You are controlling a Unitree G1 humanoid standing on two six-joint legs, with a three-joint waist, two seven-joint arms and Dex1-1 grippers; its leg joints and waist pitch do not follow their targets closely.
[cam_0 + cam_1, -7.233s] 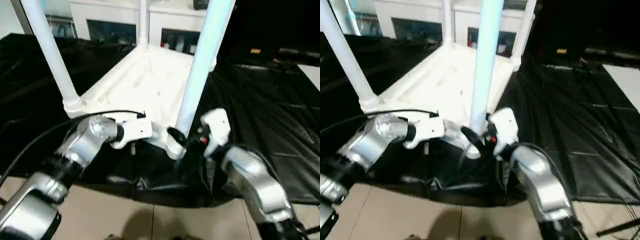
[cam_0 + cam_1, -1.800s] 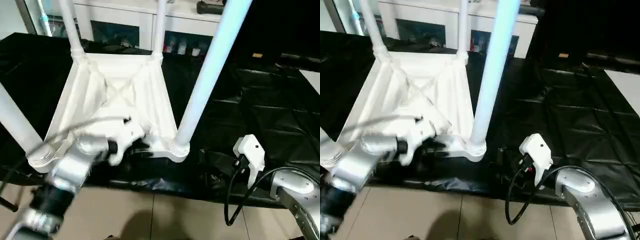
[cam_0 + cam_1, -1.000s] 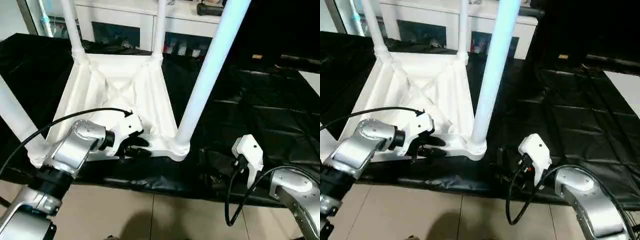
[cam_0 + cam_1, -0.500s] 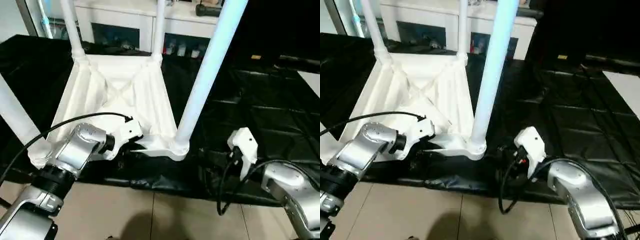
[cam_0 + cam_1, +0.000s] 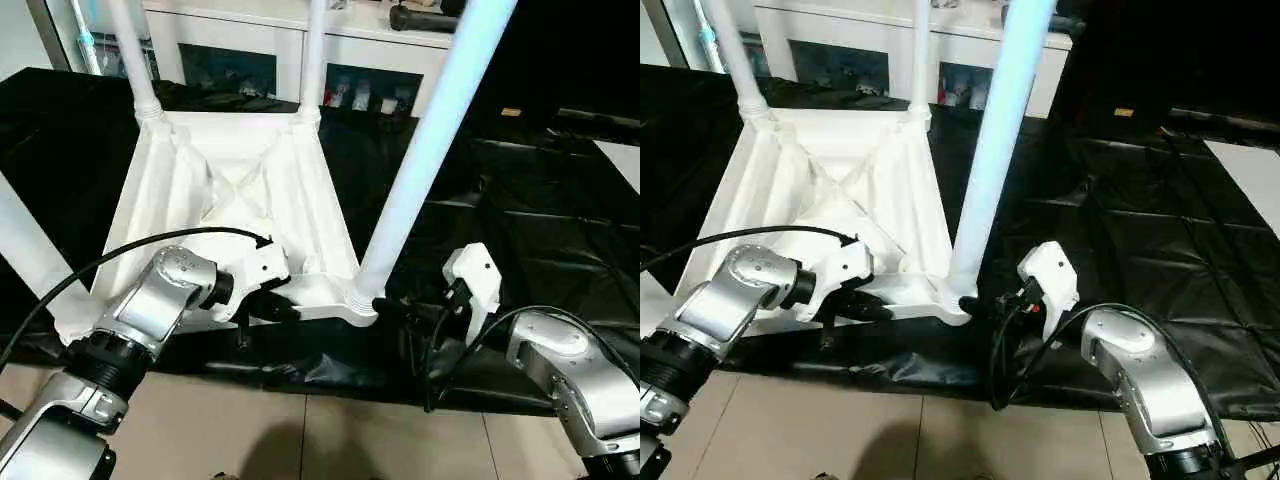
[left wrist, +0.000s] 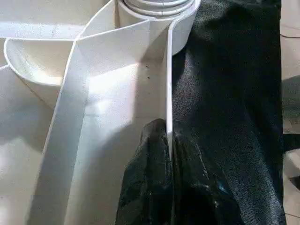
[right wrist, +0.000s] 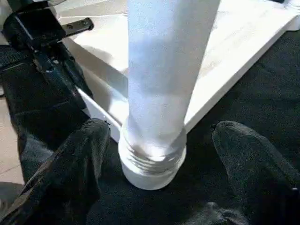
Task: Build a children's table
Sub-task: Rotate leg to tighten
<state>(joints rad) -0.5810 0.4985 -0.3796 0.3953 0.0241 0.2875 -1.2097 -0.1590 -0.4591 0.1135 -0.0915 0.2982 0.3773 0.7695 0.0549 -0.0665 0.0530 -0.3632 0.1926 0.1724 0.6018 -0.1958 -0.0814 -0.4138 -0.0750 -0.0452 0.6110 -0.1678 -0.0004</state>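
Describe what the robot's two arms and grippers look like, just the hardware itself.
Both forearms are rounded silver metal with black joint rings. The left arm and right arm each carry a white plastic wrist housing and a looping black cable. The left gripper and right gripper each have two black fingers.

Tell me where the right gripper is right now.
The right gripper sits low on the right of the head views, its open jaws straddling the base of the near leg at the tabletop's corner socket.

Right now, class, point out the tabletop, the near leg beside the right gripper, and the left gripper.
tabletop (image 5: 210, 205), left eye view, ribbed underside.
near leg (image 5: 420, 165), left eye view, mid-shaft.
left gripper (image 6: 168, 140), left wrist view, fingertips pinching the tabletop's rim.
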